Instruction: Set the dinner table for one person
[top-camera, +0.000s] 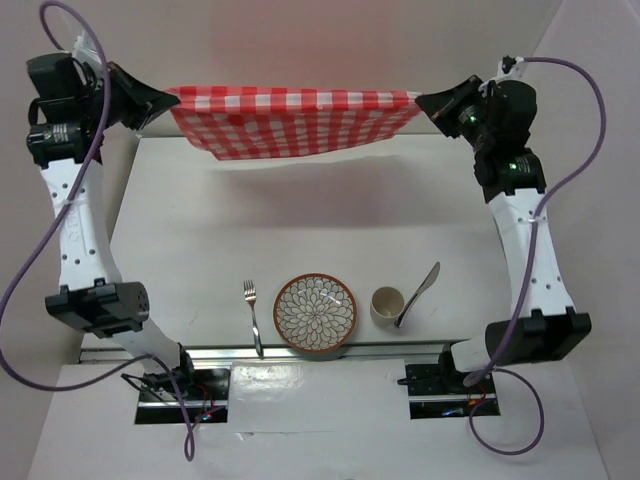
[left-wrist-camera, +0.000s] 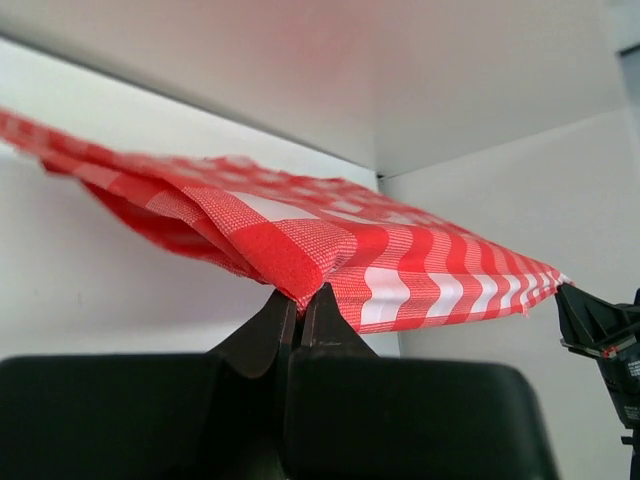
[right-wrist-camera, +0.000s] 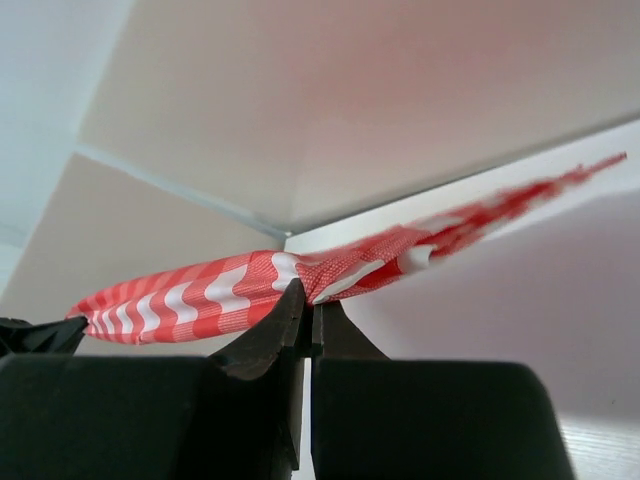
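- White walls close in on the dinner table (top-camera: 300, 210) on three sides.
- Left gripper (top-camera: 165, 98) and right gripper (top-camera: 425, 102) each pinch a corner of the checked cloth (top-camera: 290, 125), held in the air over the far edge.
- Fork (top-camera: 254, 318), plate (top-camera: 315, 314), cup (top-camera: 387, 306) and knife (top-camera: 418, 293) sit in a row at the near edge. The cloth is not yet laid, so the task looks early.
- Open tabletop lies between cloth and dishes, but the walls crowd both arms.

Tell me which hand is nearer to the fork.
Left. The left hand, shut on the checked cloth, is far beyond the fork, slightly to its left. The right hand holds the cloth's other corner, farther off to the right.
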